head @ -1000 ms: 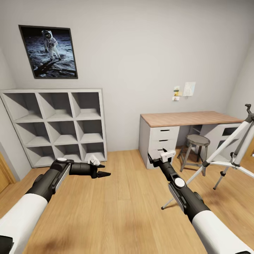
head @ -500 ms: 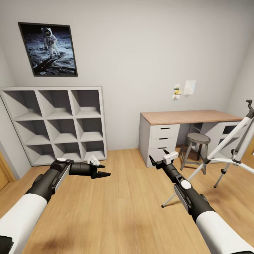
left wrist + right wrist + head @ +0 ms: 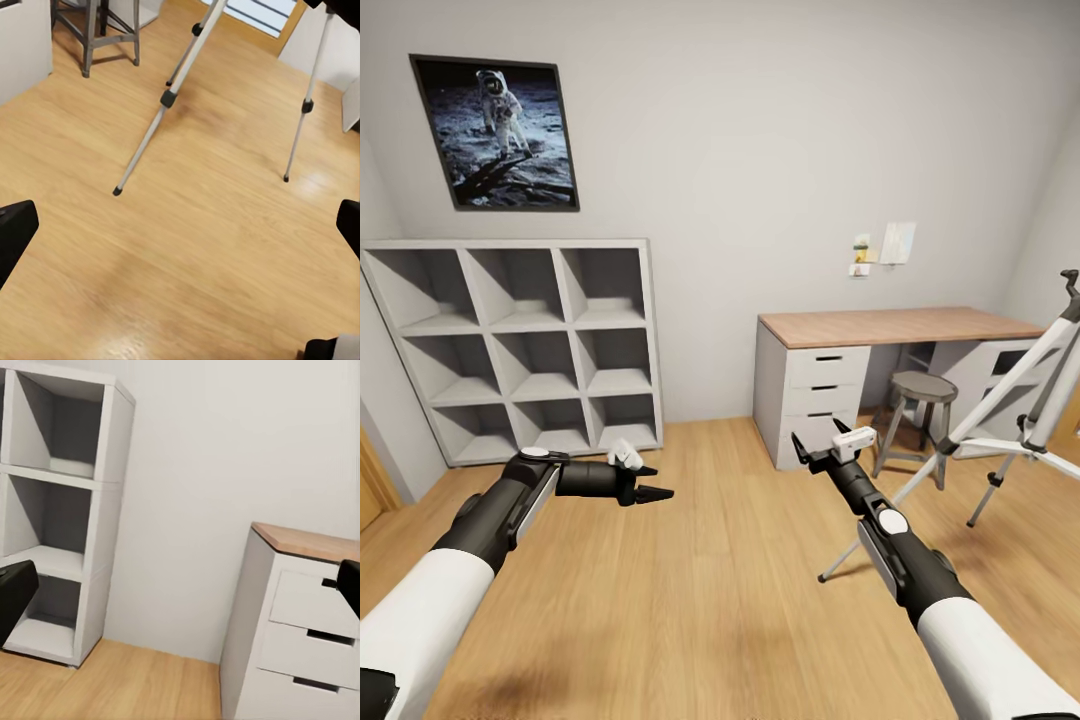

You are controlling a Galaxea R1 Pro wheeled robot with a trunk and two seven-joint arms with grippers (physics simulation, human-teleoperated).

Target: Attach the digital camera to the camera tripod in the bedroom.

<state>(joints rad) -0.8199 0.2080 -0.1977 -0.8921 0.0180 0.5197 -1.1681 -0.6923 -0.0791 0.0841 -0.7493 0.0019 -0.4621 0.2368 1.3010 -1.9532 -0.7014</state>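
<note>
Camera tripod [image 3: 1010, 420] beside desk [image 3: 895, 327], feet shown by left wrist, both grippers spread empty

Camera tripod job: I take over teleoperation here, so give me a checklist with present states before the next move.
1. Camera tripod in sight, by the desk: ok.
2. Tripod stands on spread legs: ok.
3. Digital camera located: not ok, no camera in these views.
4. Left gripper free: ok, open and empty.
5. Right gripper free: ok, open and empty.
6. Tripod head within reach: cannot tell.
</note>
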